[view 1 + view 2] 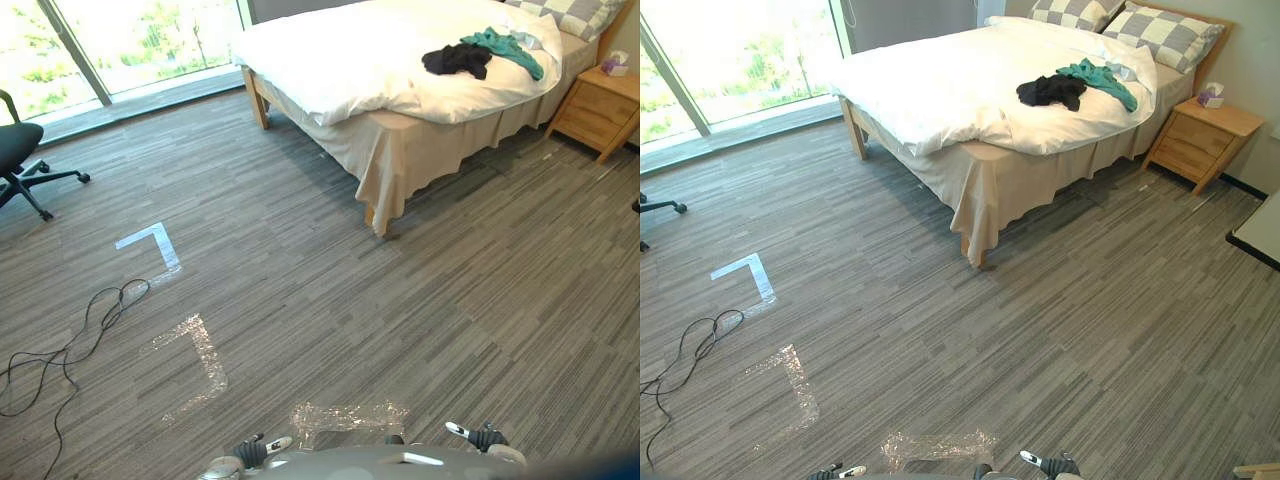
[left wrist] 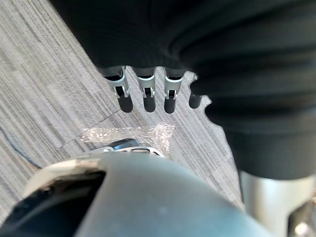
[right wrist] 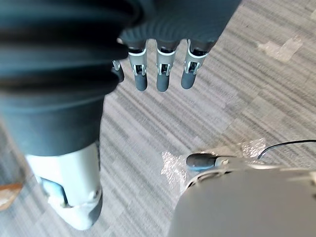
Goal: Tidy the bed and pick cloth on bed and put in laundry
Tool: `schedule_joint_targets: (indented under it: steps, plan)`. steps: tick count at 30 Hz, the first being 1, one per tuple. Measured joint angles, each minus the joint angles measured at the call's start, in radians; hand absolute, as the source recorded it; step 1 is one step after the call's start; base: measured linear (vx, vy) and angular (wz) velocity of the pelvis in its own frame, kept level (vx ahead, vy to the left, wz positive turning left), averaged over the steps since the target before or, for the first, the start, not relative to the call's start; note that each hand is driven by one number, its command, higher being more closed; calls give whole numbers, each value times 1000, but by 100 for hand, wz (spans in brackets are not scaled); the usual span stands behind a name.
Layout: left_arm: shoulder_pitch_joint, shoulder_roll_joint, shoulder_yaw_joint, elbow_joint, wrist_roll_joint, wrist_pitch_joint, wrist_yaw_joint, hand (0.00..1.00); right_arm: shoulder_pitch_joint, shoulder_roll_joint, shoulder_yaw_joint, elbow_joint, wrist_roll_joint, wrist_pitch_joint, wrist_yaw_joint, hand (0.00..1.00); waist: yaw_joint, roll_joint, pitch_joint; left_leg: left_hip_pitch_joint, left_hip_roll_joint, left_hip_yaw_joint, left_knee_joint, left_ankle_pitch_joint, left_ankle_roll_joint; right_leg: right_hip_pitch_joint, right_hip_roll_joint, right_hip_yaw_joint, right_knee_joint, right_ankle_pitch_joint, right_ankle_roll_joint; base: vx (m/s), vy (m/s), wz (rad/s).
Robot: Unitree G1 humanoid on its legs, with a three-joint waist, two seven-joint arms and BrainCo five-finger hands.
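Left robot hand (image 2: 145, 94), right robot hand (image 3: 163, 74) slack; black cloth (image 1: 457, 60) on bed (image 1: 340, 60)

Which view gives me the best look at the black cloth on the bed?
The right eye view: the black cloth lies well inside the picture on the bed, touching the green cloth. The left eye view shows it too, nearer the top edge. Both wrist views face the floor.

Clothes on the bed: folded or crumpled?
Crumpled. The black cloth lies bunched and the teal cloth sprawls beside it, touching, on the white duvet near the pillows.
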Motion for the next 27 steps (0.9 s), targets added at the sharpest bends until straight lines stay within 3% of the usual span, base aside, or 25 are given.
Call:
schedule_joint_targets:
  steps: [3,4,6,8,9,11,13,14,15,17,20,21,23,24,26,27]
  plan:
    - [-38,17,-38,-1,19,2,37,0,-13,15,-17,-21,64,-18,-39,0,1,-8,45,-26,3,26,60,-24,12,-143,-43,7,305,-114,28,-7,23,-17]
    - [-48,24,-44,-1,19,1,41,0,-18,17,-23,-31,63,-30,-53,0,0,-19,64,-31,6,44,80,-33,11,-180,-53,5,371,-121,37,-50,33,-33]
    - [-56,39,-44,-2,18,-4,55,0,-20,36,-25,-50,61,-48,-90,0,2,-41,85,-35,10,84,109,-51,8,-215,-64,-9,423,-132,41,-66,30,-58]
    - [-61,54,-44,-2,18,-4,60,0,-19,54,-29,-52,61,-47,-110,0,1,-56,97,-35,11,121,142,-77,5,-203,-70,-44,383,-154,12,-40,-16,-67]
    - [-65,55,-50,-1,18,1,63,0,-18,58,-39,-53,61,-42,-112,0,-2,-50,103,-34,22,133,160,-90,4,-178,-58,-51,337,-142,-14,-9,-42,-33]
    - [-78,54,-77,-1,20,2,73,0,-8,55,-49,-57,61,-41,-111,0,-29,-40,103,-33,35,138,156,-92,2,-153,-34,-53,267,-103,-18,-28,-28,-18]
    - [-88,44,-77,-1,31,12,80,0,-7,54,-70,-57,58,-42,-125,0,-34,-20,119,-32,48,159,155,-94,5,-153,-23,-49,250,-83,2,-28,-19,-31]
    - [-92,35,-76,-1,38,18,84,0,-8,54,-88,-57,46,-42,-143,0,-33,-6,132,-29,66,179,159,-102,10,-181,-21,-61,298,-90,36,-25,-38,-57]
    - [-98,28,-73,-1,39,23,94,0,-14,54,-105,-58,41,-43,-150,0,-28,1,151,-16,89,203,172,-114,0,-220,-30,-96,363,-122,29,-23,-34,-59]
    - [-94,26,-59,-1,39,21,104,0,-2,59,-111,-58,40,-44,-155,0,-16,7,157,-1,133,241,217,-148,-32,-257,-65,-144,389,-127,30,41,-30,-64]
    - [-76,46,-25,-1,56,23,126,0,39,90,-112,-62,38,-76,-149,0,1,-44,126,33,175,279,287,-222,-109,-290,-126,-140,401,-98,3,200,-183,-51]
    - [-77,41,-19,-1,66,23,129,0,50,93,-123,-62,36,-87,-145,0,-4,-36,121,46,211,282,309,-248,-132,-301,-117,-157,455,-112,-35,349,-323,-27]
    - [-75,22,-17,-1,72,19,132,0,66,83,-124,-73,19,-97,-145,0,-30,-7,89,34,258,284,316,-247,-137,-324,-83,-175,482,-172,-56,381,-246,-9]
    - [-71,25,-7,-2,74,3,131,0,61,69,-123,-74,-2,-101,-145,0,-32,6,77,-27,299,261,473,-213,-108,-325,-59,-172,481,-211,-88,456,-228,-21]
    - [-71,0,18,-2,65,-9,140,0,40,55,-118,-74,-41,-120,-144,0,-35,25,74,-116,349,195,682,-128,-60,-298,-43,-163,462,-213,-108,462,-229,-34]
    - [-72,-7,25,-1,57,-19,150,0,29,44,-114,-72,-63,-130,-144,0,-38,45,79,-165,370,137,804,-93,-60,-256,-22,-151,432,-216,-112,469,-174,-42]
